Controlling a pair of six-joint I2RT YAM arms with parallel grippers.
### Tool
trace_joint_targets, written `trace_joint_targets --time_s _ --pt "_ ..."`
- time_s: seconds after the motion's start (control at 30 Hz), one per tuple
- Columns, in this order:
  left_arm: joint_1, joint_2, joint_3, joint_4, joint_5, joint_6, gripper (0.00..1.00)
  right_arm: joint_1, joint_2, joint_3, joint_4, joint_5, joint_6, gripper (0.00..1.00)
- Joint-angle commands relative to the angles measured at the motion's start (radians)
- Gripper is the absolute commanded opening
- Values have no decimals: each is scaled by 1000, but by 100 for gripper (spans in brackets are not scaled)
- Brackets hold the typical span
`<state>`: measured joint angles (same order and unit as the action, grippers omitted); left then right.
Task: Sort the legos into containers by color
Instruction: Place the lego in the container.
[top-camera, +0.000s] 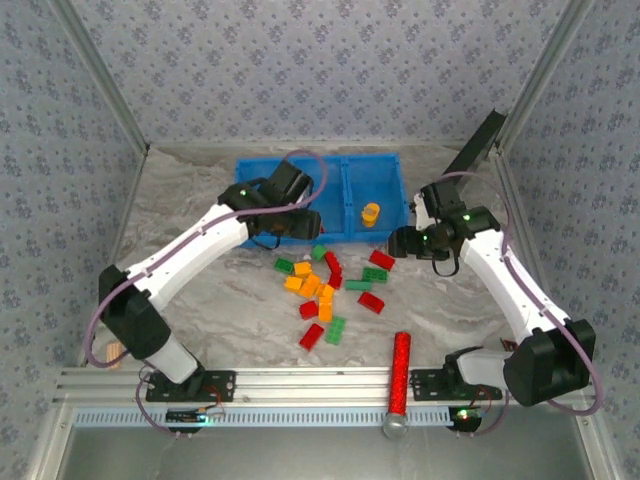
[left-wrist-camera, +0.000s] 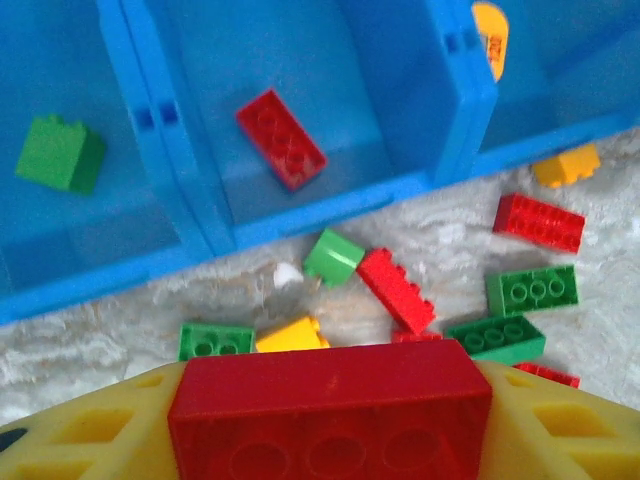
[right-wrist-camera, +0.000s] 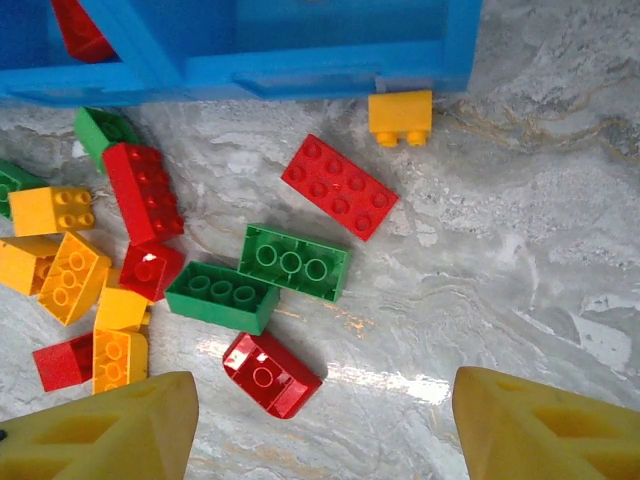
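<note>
My left gripper (top-camera: 303, 220) hovers at the front wall of the blue tray (top-camera: 345, 165) and is shut on a red brick (left-wrist-camera: 330, 405). In the left wrist view the containers hold a green brick (left-wrist-camera: 60, 152) on the left, a red brick (left-wrist-camera: 281, 138) in the middle and an orange piece (left-wrist-camera: 490, 35) on the right. Loose legos (top-camera: 325, 290) in red, green and orange-yellow lie on the table in front of the tray. My right gripper (right-wrist-camera: 325, 420) is open above a rounded red brick (right-wrist-camera: 271, 374) and two green bricks (right-wrist-camera: 294, 262).
A long red cylinder with a silver base (top-camera: 399, 385) lies at the near edge by the metal rail (top-camera: 320, 378). A yellow brick (right-wrist-camera: 400, 117) rests against the tray's front wall. Patterned walls close in the table on three sides.
</note>
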<state>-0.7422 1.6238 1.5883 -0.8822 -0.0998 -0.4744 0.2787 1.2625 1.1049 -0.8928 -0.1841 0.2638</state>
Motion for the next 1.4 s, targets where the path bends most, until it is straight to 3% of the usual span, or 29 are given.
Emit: trace_joint_targets --time_s 0.0,0.27,0.67,1.13,1.37 --pt "20 83 91 -26 -17 78 58 -6 -34 -48 98 -50 -54 73" --pt "67 307 293 24 7 145 57 -13 -55 -200 351 125 -90 74" --pt "109 662 609 -5 38 169 57 -22 35 -305 530 163 -110 76" --pt "163 840 695 25 61 139 59 -25 224 -249 601 109 -166 76" --pt "167 891 721 30 84 134 69 -6 282 -199 562 138 -159 76"
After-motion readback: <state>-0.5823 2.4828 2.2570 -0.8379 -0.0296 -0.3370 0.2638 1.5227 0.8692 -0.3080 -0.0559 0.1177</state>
